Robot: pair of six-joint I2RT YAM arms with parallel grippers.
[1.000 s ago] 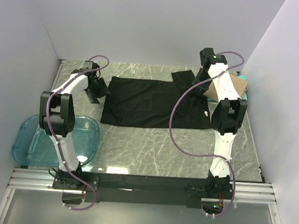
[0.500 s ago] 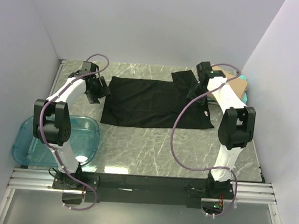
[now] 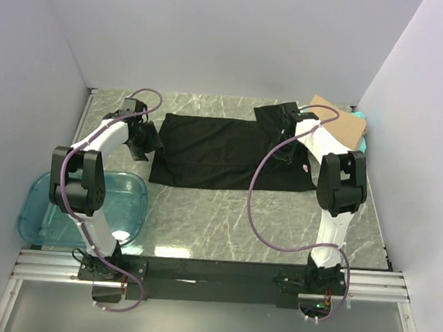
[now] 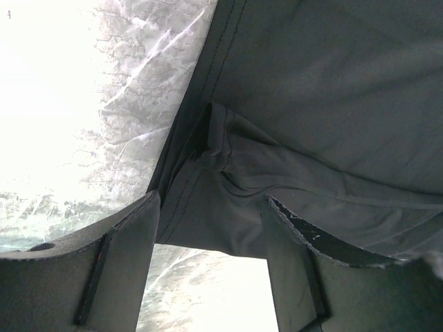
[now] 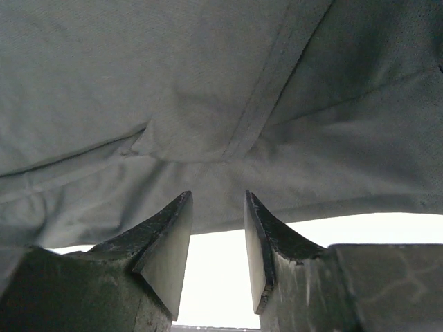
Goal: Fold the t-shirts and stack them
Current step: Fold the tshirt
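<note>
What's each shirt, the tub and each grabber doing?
Black t-shirt: folded in half lengthwise.
Tan t-shirt: lying at far right.
Teal t-shirt: mostly hidden by tan.
Blue tub: looks empty.
Left gripper: open, at black cloth.
Right gripper: open, at black cloth.

Three t-shirts are counted: one black t-shirt (image 3: 222,152), one tan t-shirt (image 3: 343,129) and one teal t-shirt (image 3: 360,114), the last barely visible. One blue tub (image 3: 52,200) and one marble tabletop (image 3: 225,219) are seen. Two claws are counted: the left claw (image 4: 211,207) and the right claw (image 5: 217,207).
</note>
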